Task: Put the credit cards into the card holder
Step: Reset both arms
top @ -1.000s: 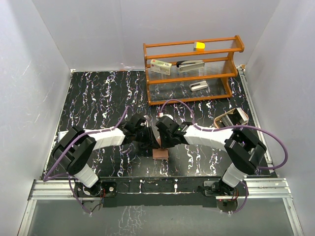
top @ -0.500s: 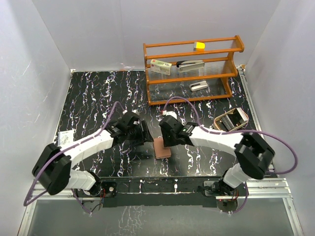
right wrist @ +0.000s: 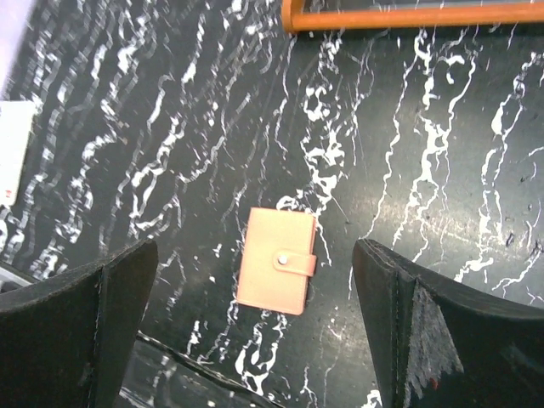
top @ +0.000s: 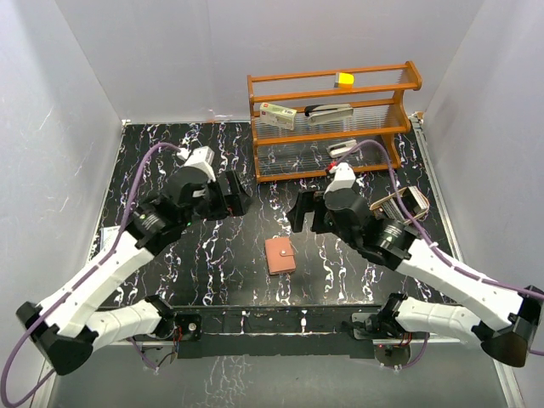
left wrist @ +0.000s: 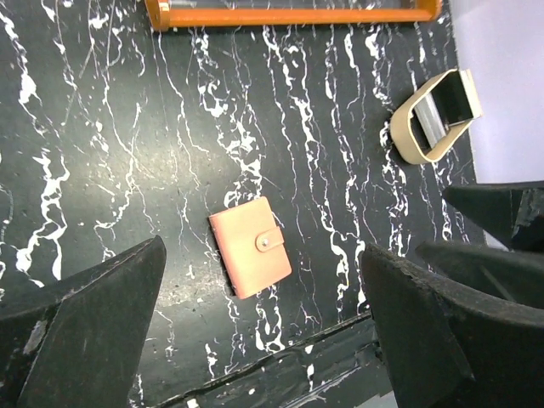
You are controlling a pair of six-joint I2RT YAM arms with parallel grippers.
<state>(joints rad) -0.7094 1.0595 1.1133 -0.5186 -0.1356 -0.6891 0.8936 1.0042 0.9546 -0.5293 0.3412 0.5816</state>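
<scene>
Card holder (top: pixel 280 255) closed, contents hidden

Left tool (top: pixel 236 194) and right tool (top: pixel 303 212) held high, well apart, angled down; jaws of both spread wide.

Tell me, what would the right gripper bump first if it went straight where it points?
Probably the card holder: in the wrist view it lies closed on the table, right between the right gripper's open fingers. Depth is unclear.

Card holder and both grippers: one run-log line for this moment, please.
card holder: snapped shut, flat on table | left gripper: open, empty, apart from holder | right gripper: open, empty, apart from holder
</scene>
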